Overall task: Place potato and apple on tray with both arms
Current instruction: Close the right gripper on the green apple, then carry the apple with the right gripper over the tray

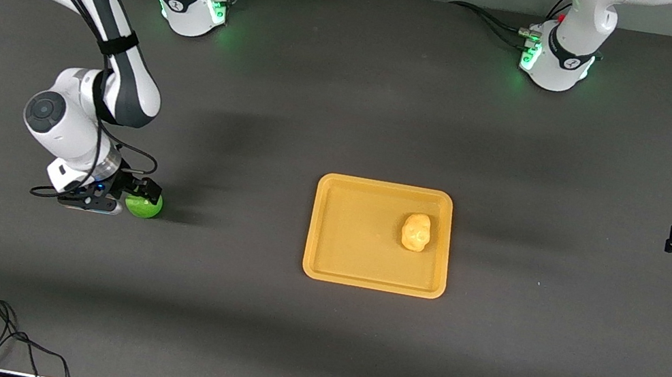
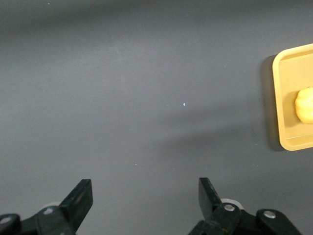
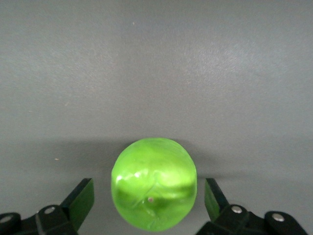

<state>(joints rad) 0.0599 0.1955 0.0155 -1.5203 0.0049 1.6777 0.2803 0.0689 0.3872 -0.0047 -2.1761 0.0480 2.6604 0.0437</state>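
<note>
Right gripper [image 1: 131, 194], low at the frame's left, is spread wide around the apple [image 1: 143, 205], fingers [image 3: 80, 199] flanking it without touching (no grip yet). Apple sits on the table [image 1: 307, 349], well apart from the tray [image 1: 329, 229]. It looks glossy, hard, light, likely to roll; best pinched across its widest middle. Potato [image 1: 417, 232] lies on the tray. Left gripper [image 2: 145, 198] waits spread, empty, at right edge.
</note>
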